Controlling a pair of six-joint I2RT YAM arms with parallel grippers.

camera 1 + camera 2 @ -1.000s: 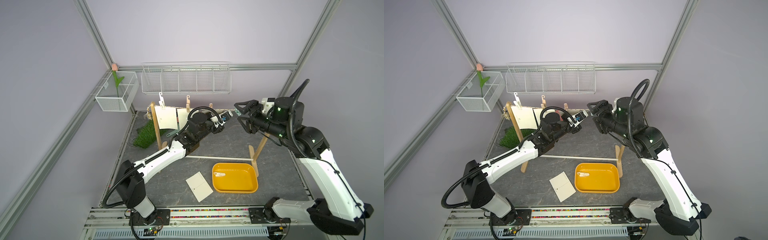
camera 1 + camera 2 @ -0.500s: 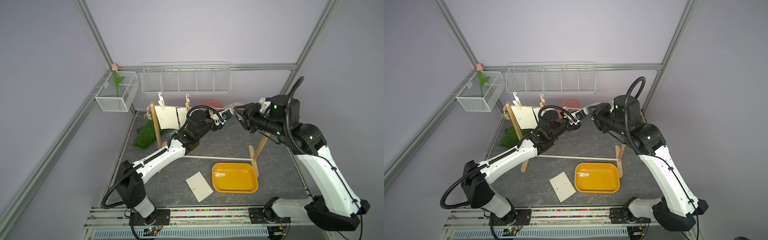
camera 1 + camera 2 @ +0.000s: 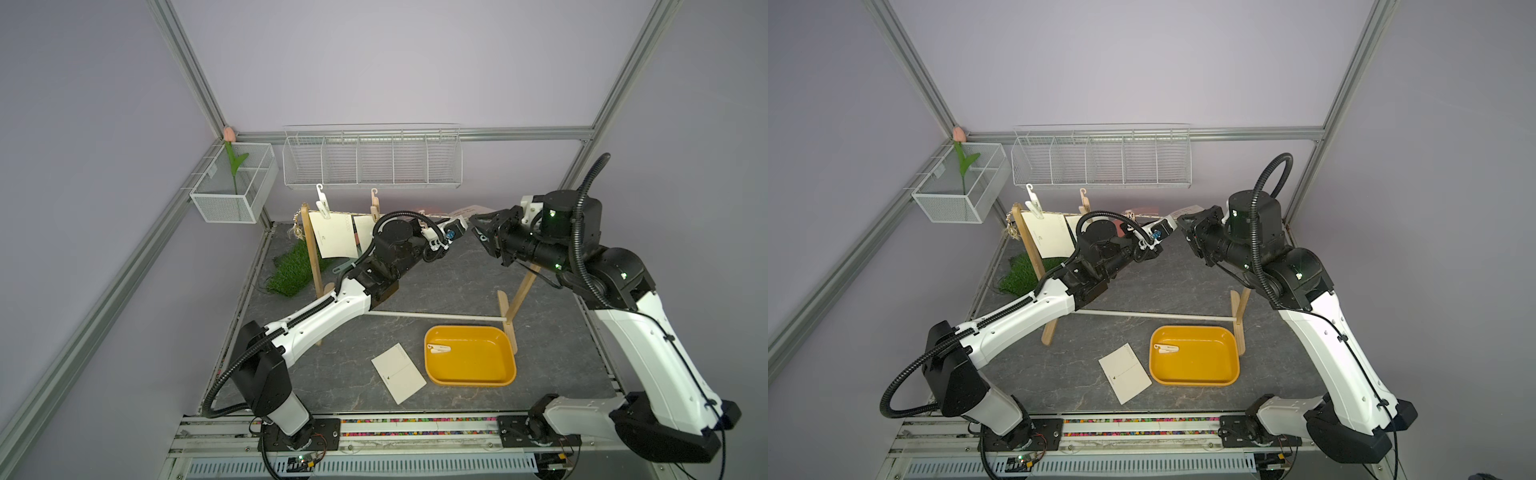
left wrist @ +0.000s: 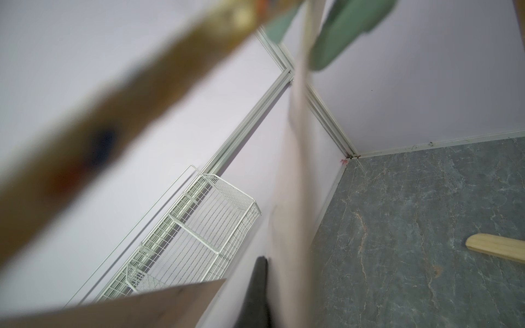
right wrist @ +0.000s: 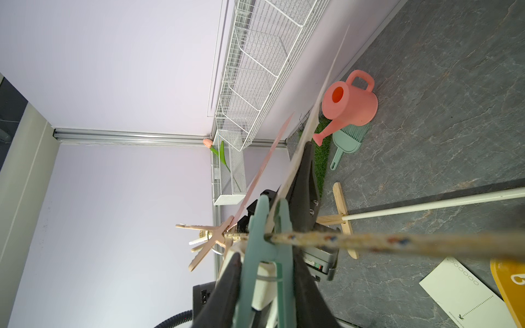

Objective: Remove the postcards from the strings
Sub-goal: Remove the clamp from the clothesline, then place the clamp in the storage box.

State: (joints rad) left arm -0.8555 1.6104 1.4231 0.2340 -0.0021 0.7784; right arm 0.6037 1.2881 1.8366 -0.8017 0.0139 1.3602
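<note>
Up on the string [image 5: 397,242], three cards [image 3: 334,239] hang towards the left end. Next along, the left gripper [image 3: 461,222] is pressed shut on the edge of another card [image 4: 297,184], and the right gripper [image 5: 267,255] squeezes the green peg [image 5: 257,241] that clips this card.

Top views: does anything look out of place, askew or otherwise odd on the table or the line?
One postcard lies loose on the table, skewed beside the yellow tray and not in it. The tray holds only a white peg. Nothing spilled or damaged shows.
</note>
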